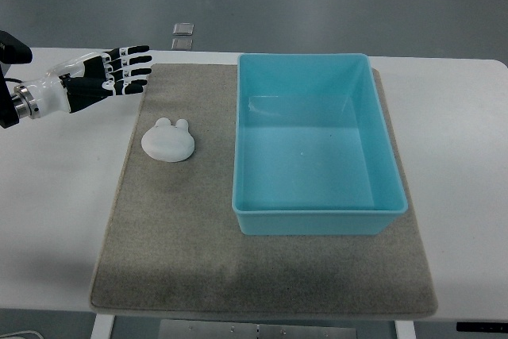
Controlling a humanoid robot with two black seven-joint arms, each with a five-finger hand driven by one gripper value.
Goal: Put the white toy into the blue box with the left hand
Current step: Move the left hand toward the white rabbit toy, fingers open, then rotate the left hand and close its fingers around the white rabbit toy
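A white toy [168, 141] shaped like a flat animal head with two small ears lies on the grey mat [190, 260], left of the blue box [317, 144]. The box is an open, empty light-blue bin on the mat's right half. My left hand [119, 71] comes in from the left edge, with its fingers spread open and holding nothing. It hovers above and to the left of the toy, near the mat's far left corner, apart from it.
The mat lies on a white table [55, 196]. Two small grey squares [182, 36] lie at the table's far edge, behind the mat. The floor shows beyond the table.
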